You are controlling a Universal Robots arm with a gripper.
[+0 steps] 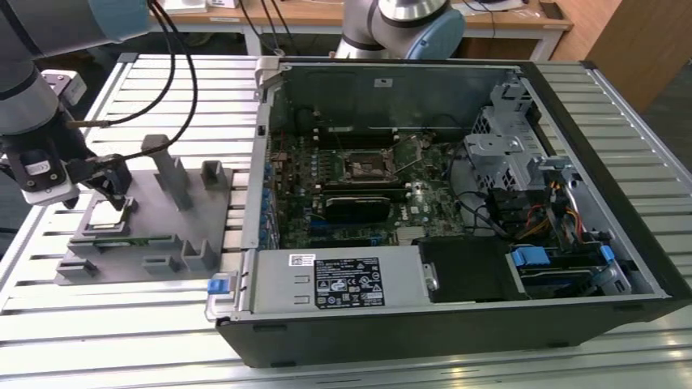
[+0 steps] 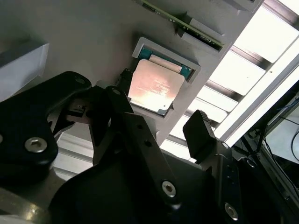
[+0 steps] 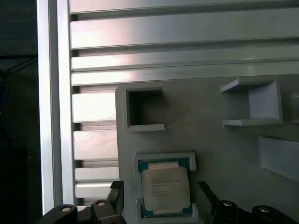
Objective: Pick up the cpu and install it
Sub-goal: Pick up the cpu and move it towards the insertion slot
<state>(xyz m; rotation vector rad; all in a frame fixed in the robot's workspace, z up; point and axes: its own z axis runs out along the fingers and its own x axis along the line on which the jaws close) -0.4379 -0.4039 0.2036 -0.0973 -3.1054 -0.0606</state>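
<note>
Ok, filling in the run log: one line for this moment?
gripper: open, poised over small square silver-topped cpu | cpu: seated in grey fixture pocket | grasp: not yet

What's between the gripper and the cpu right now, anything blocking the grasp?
Nothing visible. The cpu lies flat in its recess on the grey fixture with its metal top bare. In the second wrist view the gripper is open, with one finger on each side of the chip.
</note>
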